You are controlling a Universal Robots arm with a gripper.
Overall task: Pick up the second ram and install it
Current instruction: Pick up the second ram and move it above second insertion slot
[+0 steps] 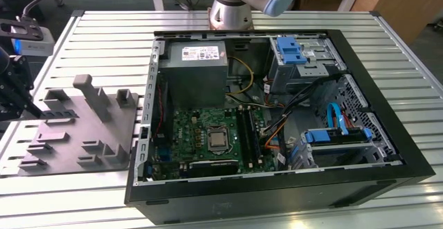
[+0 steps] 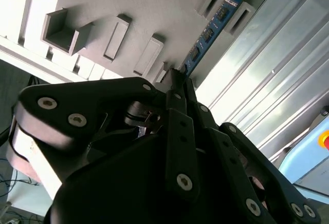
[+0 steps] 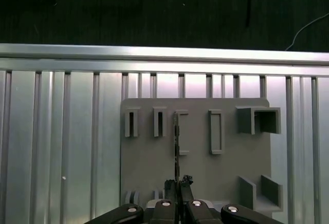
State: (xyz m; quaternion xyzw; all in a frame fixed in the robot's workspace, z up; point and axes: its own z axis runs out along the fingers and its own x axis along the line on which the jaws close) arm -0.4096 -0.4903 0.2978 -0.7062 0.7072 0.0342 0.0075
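My tool (image 3: 178, 184) is pinched on the second ram (image 2: 205, 36), which is held on edge above the gray holder tray (image 3: 149, 167). Ahead of the tool, two upright brackets (image 2: 240, 17) stand below the strip, and more slot walls rise on either side. Above the tray the way is open. The ribbed surface (image 3: 61, 131) around it lies bare. The open computer case (image 1: 277, 198) stands walled just beyond the tray.
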